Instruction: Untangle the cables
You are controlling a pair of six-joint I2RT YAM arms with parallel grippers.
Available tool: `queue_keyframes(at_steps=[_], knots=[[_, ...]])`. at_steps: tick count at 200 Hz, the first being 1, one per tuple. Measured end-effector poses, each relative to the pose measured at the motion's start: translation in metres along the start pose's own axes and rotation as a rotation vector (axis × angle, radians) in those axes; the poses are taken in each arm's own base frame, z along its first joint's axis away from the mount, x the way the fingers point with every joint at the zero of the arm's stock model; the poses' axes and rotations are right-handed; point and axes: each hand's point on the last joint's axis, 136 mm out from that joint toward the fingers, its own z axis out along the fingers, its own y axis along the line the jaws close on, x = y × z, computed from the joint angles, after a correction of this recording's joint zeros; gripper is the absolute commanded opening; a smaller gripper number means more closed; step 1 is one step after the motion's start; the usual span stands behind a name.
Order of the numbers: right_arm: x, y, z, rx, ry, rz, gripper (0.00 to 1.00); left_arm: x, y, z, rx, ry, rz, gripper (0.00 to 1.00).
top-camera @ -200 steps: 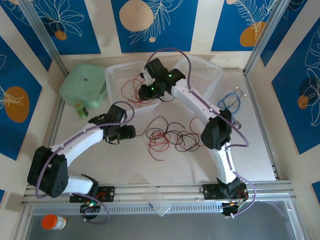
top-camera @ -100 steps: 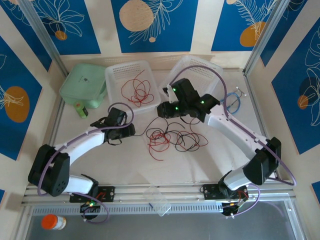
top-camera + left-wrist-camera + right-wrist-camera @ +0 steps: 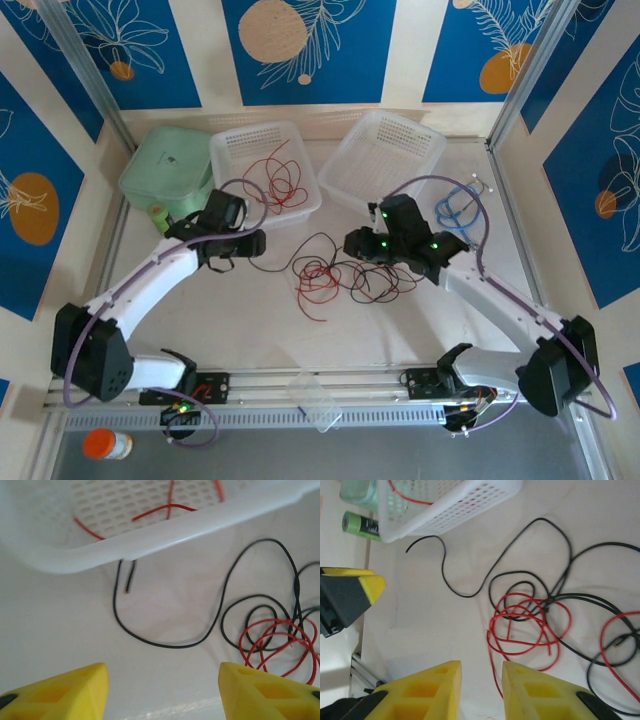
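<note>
Our left gripper hangs over the table with its yellow fingers spread wide, holding and touching nothing. Our right gripper keeps only a narrow gap between its fingers, and that gap is bare as well. The table is pale and smooth, bounded by a metal frame. The cables lie near its middle in a loose knot of red and black loops, between the two grippers. The right gripper hovers over the middle of the knot's back edge, while the left one sits off to the knot's left. One black strand leaves the knot in a long curve and ends just in front of the left basket, close ahead of the left gripper's fingers. Nothing stands between either gripper and the knot. Farther back, the left basket holds a separate red cable coiled loosely inside, and the right basket stands beside it. A mint-green box sits left of the baskets with a small green tube just in front of it, and a light-blue cable lies looped to the right. Behind everything rise walls of blue and cream panels with drawn leaves and round orange shapes.
</note>
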Motion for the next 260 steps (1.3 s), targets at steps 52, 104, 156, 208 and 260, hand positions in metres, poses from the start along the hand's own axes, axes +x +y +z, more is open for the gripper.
queue_keyframes(at_steps=[52,104,156,208,260], knots=[[-0.008,-0.040,-0.020,0.046,-0.080,0.140,0.27,-0.018,-0.084,0.040,0.038,0.120,0.394,0.52],[-0.006,-0.049,-0.049,0.037,-0.144,0.161,0.26,-0.031,-0.115,0.106,0.026,0.192,0.559,0.47],[0.000,-0.060,-0.063,0.055,-0.166,0.187,0.26,-0.024,-0.155,0.130,0.004,0.171,0.877,0.49],[0.002,-0.064,-0.069,0.057,-0.169,0.201,0.26,-0.038,-0.165,0.150,-0.057,0.148,1.071,0.54],[0.003,-0.065,-0.073,0.059,-0.173,0.204,0.26,-0.033,-0.159,0.167,-0.077,0.208,1.191,0.59]])
